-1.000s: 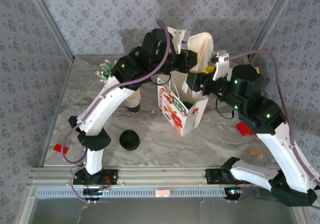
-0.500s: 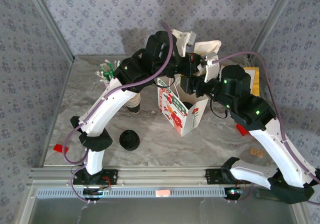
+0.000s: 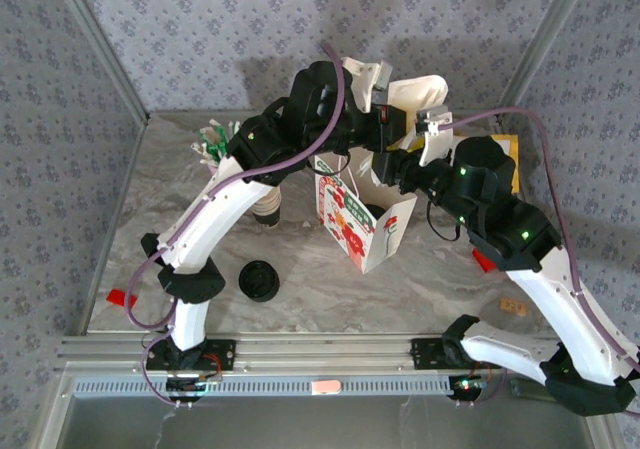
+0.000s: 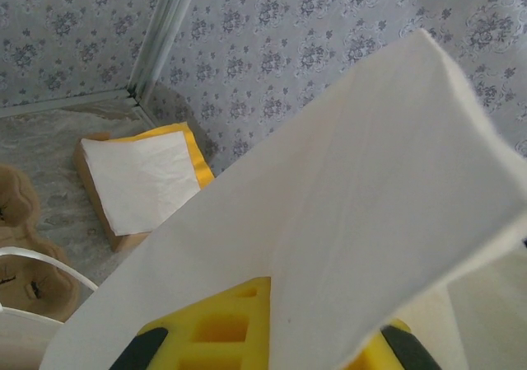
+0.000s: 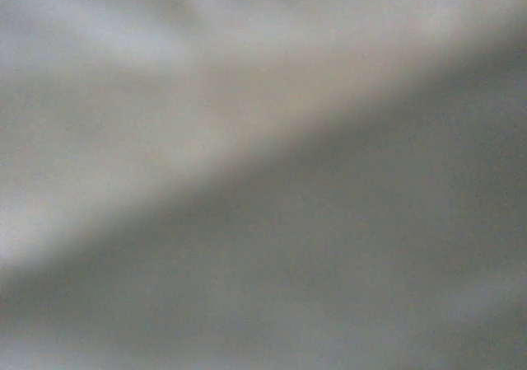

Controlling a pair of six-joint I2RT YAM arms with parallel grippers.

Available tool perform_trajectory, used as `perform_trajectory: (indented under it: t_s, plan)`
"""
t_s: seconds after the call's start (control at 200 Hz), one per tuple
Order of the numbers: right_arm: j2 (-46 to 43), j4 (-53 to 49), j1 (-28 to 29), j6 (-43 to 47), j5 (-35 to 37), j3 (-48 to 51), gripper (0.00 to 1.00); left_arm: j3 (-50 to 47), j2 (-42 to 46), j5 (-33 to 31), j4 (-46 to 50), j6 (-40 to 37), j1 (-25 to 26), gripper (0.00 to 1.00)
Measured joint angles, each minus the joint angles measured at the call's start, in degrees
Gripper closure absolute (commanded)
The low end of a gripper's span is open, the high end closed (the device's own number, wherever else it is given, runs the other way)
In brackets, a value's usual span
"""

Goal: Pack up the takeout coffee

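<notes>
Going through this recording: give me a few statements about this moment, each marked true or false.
1. The flowered paper bag stands upright on the table. True.
2. The black lids lie inside the bag. False: they sit on the table, near the left arm's base.
3. The left jaws are shut on a white sheet. True.
4. The napkin stack sits at the table's near edge. False: it sits by a back corner.
</notes>
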State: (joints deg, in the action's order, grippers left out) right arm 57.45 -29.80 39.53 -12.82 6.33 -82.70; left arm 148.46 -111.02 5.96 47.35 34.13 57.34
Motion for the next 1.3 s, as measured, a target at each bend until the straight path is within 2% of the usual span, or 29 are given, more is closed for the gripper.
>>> perform_trajectory:
  t_s: [0.16, 0.295, 0.555, 0.705, 0.84, 0.905, 1.039, 1.184, 1.299]
  plan:
    - [0.0, -0.2, 0.0, -0.6, 1.9, 0.1, 0.47, 0.0, 0.0, 0.0, -0.4, 0.0, 0.0, 0.92]
    - [0.3, -0.2, 0.0, -1.2, 3.4, 0.1, 0.54, 0.0, 0.0, 0.0, -0.5, 0.0, 0.0, 0.92]
    - [0.8, 0.1, 0.0, -1.8, 4.6, 0.0, 0.74, 0.0, -0.1, 0.0, -0.4, 0.0, 0.0, 0.91]
    - [0.9, 0.0, 0.0, -1.6, 5.4, -0.1, 0.86, 0.0, -0.1, 0.0, -0.4, 0.0, 0.0, 0.86]
    - [0.9, 0.0, 0.0, -1.7, 6.3, -0.1, 0.89, 0.0, -0.1, 0.0, -0.4, -0.2, 0.0, 0.70]
    - [0.9, -0.1, 0.0, -1.7, 6.4, -0.1, 0.91, 0.0, -0.1, 0.0, -0.4, -0.4, 0.0, 0.59]
    - [0.9, -1.7, 0.0, -1.8, 6.3, -0.3, 0.92, 0.0, -0.1, -0.9, -0.4, -0.9, 0.0, 0.41]
    - [0.8, -3.9, -0.7, -1.8, 5.8, -0.7, 0.92, 0.0, 0.5, -2.9, -0.2, -2.8, 0.0, 0.30]
    - [0.7, -7.0, -2.3, -2.0, 3.5, -2.0, 0.92, -0.4, 2.5, -5.2, 0.6, -5.1, 0.0, 0.27]
